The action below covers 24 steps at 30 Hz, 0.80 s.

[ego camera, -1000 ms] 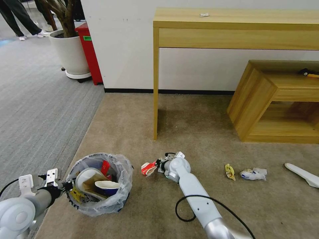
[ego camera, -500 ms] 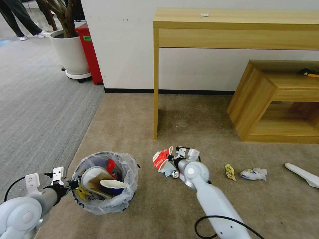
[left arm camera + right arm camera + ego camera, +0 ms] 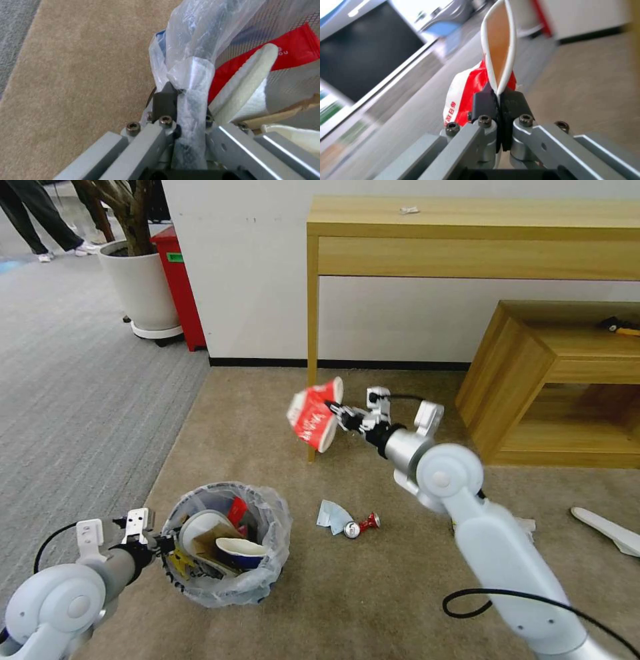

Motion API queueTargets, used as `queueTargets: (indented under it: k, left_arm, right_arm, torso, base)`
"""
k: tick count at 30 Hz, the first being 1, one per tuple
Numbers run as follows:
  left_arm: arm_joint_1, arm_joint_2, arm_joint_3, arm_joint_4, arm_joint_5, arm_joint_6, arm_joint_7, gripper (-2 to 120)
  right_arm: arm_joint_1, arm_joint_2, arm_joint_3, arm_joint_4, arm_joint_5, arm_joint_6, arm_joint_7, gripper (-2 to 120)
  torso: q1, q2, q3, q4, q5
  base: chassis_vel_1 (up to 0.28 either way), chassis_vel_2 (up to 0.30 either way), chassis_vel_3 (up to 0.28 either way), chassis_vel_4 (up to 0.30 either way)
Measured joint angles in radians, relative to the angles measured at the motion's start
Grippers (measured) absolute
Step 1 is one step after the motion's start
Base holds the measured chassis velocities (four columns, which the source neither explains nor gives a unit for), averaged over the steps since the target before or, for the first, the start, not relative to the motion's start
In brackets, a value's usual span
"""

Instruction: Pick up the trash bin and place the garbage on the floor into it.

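Pinching one red paper cup [image 3: 315, 413], right claw [image 3: 339, 413]; left claw [image 3: 162, 544] clamped on trash bin [image 3: 230, 543] rim.

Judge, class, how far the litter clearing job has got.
Done: the trash bin, gripped at its rim by the left tool, already holds litter. In hand: the right tool carries a red paper cup aloft. Left: a crushed can and a packet lie on the carpet.

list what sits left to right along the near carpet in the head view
left pincer → trash bin → blue-white packet → crushed can → white slipper
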Motion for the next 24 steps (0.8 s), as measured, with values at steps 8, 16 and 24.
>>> queueTargets:
  k: [8, 16, 24]
  left_arm:
    - [-0.06, 0.032, 0.097, 0.004, -0.032, 0.0, -0.037, 0]
    - [-0.05, 0.055, 0.107, -0.004, -0.03, 0.0, -0.037, 0]
    - [-0.033, 0.07, 0.093, -0.027, -0.022, 0.0, -0.03, 0]
  right_arm:
    - [0.036, -0.057, -0.169, 0.138, 0.193, -0.07, 0.152, 0]
    - [0.05, -0.137, -0.269, 0.194, 0.342, -0.147, 0.327, 0]
    - [0.079, -0.163, -0.345, 0.181, 0.425, -0.148, 0.447, 0]
  torso:
    - [0.0, 0.0, 0.0, -0.0002, 0.0001]
    - [0.0, 0.0, 0.0, -0.0002, 0.0002]
    - [0.0, 0.0, 0.0, -0.0001, 0.0002]
  base:
    - [0.0, 0.0, 0.0, 0.0]
    - [0.0, 0.0, 0.0, 0.0]
    - [0.0, 0.0, 0.0, 0.0]
